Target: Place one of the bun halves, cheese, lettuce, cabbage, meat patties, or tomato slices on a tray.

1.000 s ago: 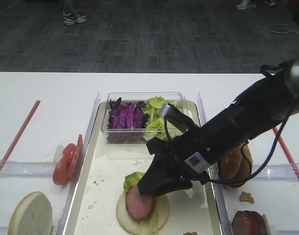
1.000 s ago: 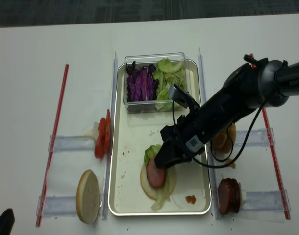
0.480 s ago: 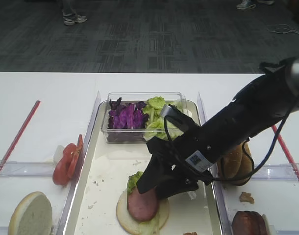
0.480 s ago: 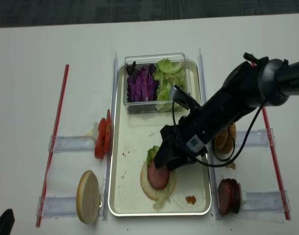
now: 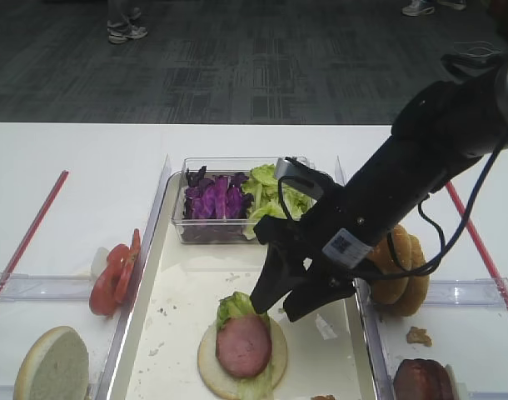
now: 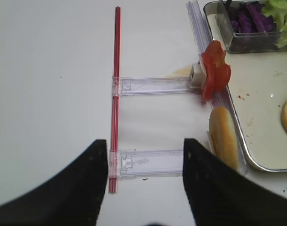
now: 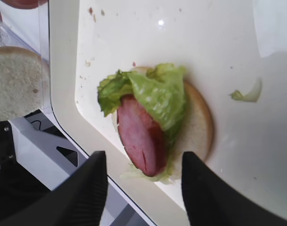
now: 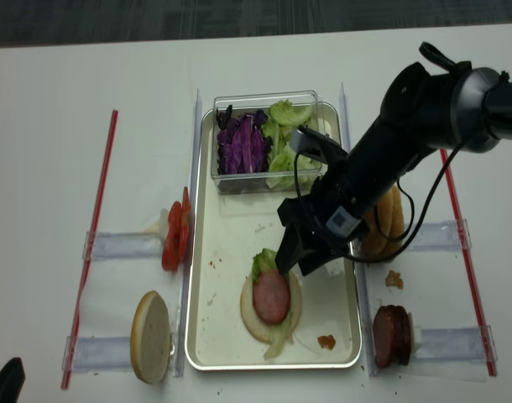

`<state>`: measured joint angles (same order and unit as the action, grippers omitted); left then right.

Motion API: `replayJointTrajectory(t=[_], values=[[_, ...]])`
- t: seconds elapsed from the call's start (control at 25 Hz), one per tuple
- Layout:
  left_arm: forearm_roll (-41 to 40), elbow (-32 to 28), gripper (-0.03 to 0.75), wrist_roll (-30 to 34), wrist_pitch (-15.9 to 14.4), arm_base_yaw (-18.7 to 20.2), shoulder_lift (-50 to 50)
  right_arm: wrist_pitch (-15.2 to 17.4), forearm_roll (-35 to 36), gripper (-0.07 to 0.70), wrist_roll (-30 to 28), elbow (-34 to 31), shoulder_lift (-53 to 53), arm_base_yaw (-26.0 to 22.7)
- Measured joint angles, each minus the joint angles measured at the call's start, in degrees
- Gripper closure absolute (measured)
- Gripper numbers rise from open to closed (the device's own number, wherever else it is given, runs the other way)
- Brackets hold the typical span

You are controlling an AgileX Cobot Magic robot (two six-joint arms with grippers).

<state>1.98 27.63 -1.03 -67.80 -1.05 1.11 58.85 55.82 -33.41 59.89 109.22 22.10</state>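
Bench (image 8: 54, 126): white surface carrying every item listed.

Tray (image 8: 225, 336): cream-white, rimmed, crumb-speckled, at the middle of the bench. Clear plastic tub (image 8: 239, 98) stood at its far end, holding purple cabbage (image 8: 243, 144) on the left and lettuce (image 8: 287, 134) on the right.

Stack on tray, near end: bun half (image 5: 211, 371) cut face up, a ruffled green leaf (image 7: 160, 96) over it, and one pinkish meat patty (image 8: 272, 295) lying flat on top. The wrist view showed the patty (image 7: 141, 136) partly under a fold of that leaf.

Right pincer (image 8: 305, 260): hung just above the far edge of the stack, jaws spread apart, holding nothing; the patty lay free of both fingers (image 7: 94, 188).

Left pincer (image 6: 144, 188): over bare bench left of the tray, jaws parted, empty.

Left of tray: tomato slices (image 8: 175, 235) standing on edge beside a clear plastic rail (image 6: 155, 85); another bun half (image 8: 150, 336) nearer the front; a red rod (image 6: 116, 94) running along the bench.

Right of tray: sesame bun tops (image 5: 400, 267) behind the right arm; spare dark meat patties (image 8: 391, 336) near the front corner
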Motion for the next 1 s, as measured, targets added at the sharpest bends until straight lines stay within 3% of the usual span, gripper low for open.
replayJointTrajectory(t=[0.36,0.68,1.0], values=[[0.0,0.0,0.366,-0.13,0.0,0.0,0.0,8.47,-13.46,0.245,12.58,8.88,0.0,0.0],[0.0,0.0,0.366,-0.17,0.0,0.0,0.0,9.67,-23.19,0.245,21.14,17.95,-0.15,0.0],[0.0,0.0,0.366,-0.27,0.0,0.0,0.0,10.36,-29.75,0.245,26.12,21.56,-2.67,0.0]])
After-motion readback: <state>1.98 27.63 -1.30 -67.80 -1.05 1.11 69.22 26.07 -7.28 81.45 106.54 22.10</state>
